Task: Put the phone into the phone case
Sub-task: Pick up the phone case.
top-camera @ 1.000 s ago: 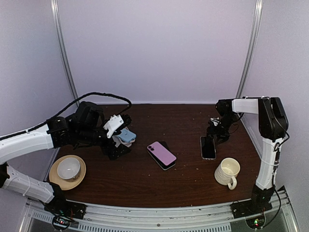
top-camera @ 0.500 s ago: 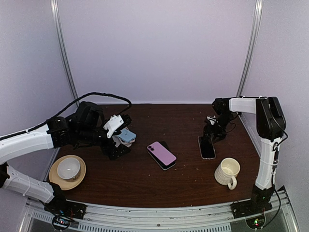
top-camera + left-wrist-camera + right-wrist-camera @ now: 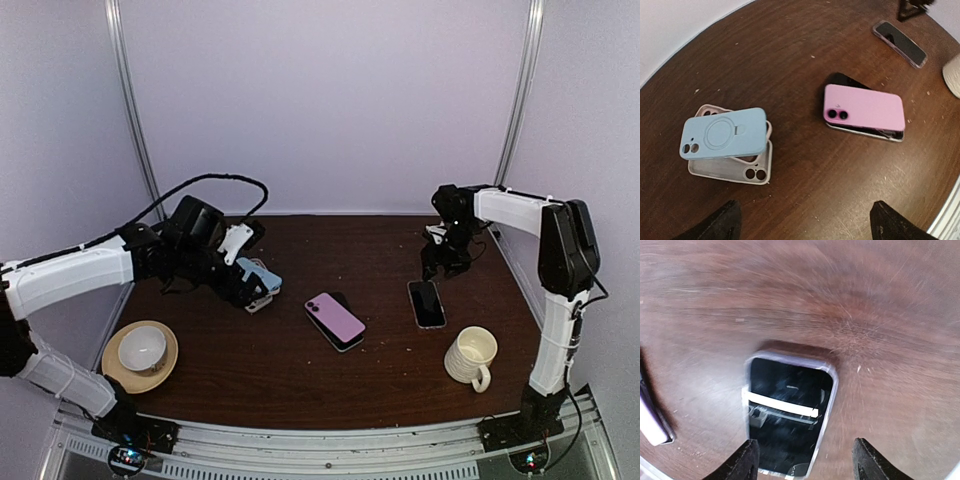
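Left hand (image 3: 802,222): fingers spread, empty, over a blue case (image 3: 722,132) stacked on a grey case (image 3: 730,170). Mid-surface (image 3: 300,390) I see a pink case (image 3: 862,107) lying across a dark phone (image 3: 845,80). Second phone (image 3: 427,303): flat, face up. Right hand (image 3: 802,460): spread over it, gripping nothing.

Looked down on a dark brown wooden table (image 3: 380,255), scratched and flecked with pale specks. Was closed in by plain pale lilac walls (image 3: 320,100) behind and on both sides. Had a slim metal left post (image 3: 130,110) and right post (image 3: 518,100) at the back corners, and a metal rail (image 3: 330,443) along the near edge. Was lit softly and evenly.
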Available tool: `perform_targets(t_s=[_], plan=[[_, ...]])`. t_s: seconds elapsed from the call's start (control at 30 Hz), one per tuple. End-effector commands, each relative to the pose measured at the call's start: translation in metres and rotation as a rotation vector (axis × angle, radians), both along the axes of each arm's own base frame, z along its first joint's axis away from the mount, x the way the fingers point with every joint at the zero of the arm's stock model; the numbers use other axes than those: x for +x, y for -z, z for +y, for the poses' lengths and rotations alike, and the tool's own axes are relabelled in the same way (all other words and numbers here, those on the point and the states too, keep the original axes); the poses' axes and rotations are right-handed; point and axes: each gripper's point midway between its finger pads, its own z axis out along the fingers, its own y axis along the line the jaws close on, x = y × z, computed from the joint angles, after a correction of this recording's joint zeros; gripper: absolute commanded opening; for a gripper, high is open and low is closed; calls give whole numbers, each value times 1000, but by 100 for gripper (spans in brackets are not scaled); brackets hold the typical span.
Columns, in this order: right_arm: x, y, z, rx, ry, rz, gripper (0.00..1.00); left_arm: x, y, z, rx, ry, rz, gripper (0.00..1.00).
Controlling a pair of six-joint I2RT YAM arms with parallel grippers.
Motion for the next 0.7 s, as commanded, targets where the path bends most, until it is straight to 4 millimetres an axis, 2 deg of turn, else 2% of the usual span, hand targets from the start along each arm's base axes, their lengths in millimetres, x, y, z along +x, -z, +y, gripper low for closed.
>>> perform_targets(t_s=[0.0, 0.13, 0.23, 0.3, 0.4, 0.5, 0.67], plan=[[-2, -61, 6, -99, -24, -176, 68, 50, -23, 20, -165, -329, 99, 92], [-16, -79, 23, -57, -21, -237, 68, 93, -21, 48, -428, -590, 238, 85], [-27, -91, 33, -21, -19, -279, 68, 119, -12, 63, -546, -682, 278, 83], [-34, -101, 38, 1, -19, -309, 68, 132, -5, 68, -532, -714, 239, 85], [-44, -123, 46, 34, -28, -371, 68, 149, 24, 78, -469, -786, 270, 88], [-56, -138, 52, 43, -43, -411, 68, 163, 41, 84, -470, -838, 305, 89], [-72, -147, 53, 52, -55, -428, 68, 172, 67, 94, -453, -926, 347, 90]])
